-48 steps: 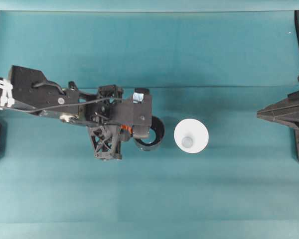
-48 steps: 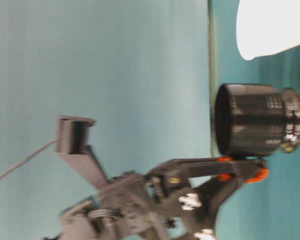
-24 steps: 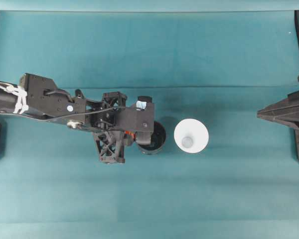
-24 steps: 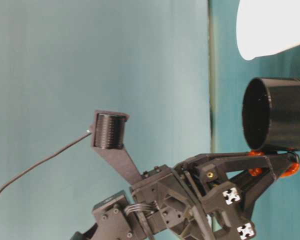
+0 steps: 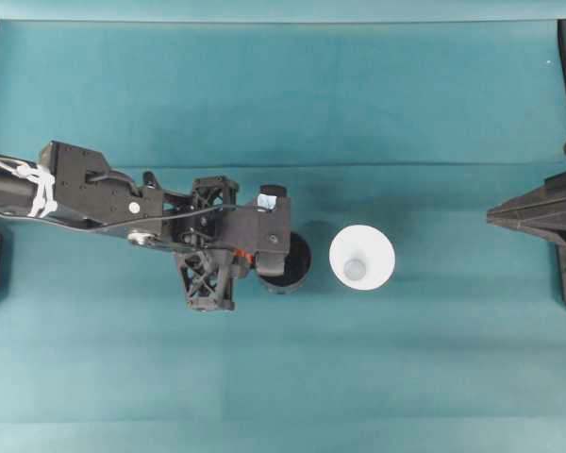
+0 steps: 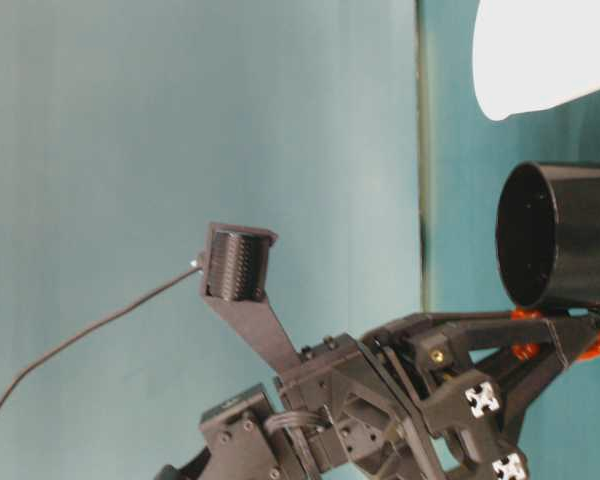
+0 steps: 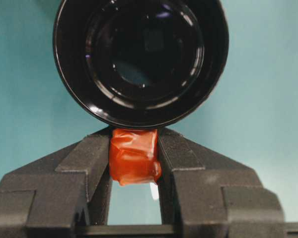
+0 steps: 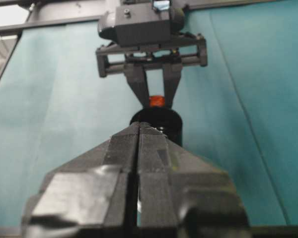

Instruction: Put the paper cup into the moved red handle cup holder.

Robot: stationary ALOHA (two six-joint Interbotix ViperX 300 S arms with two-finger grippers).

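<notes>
Two tools are seen over the teal surface (image 5: 406,113). The left tool (image 7: 134,163) is clamped on the orange-red handle tab (image 7: 134,156) of the red handle cup holder (image 5: 288,264), the tab being pinched between the two black fingers (image 7: 89,163) in the left wrist view. The holder (glossy black, round, its dark inside visible) is shown by the overhead view near the middle of the surface, just beside the paper cup (image 5: 362,258) but apart from it. In the table-level view the holder (image 6: 565,235) is seen standing on the surface with its open mouth upward, the tab (image 6: 525,350) gripped low at its side. The paper cup is seen upright with its wide rim up, empty, untouched by either tool. The right tool (image 8: 138,134) is seen with its fingers pressed together on nothing, well away at the right edge (image 5: 538,215).
</notes>
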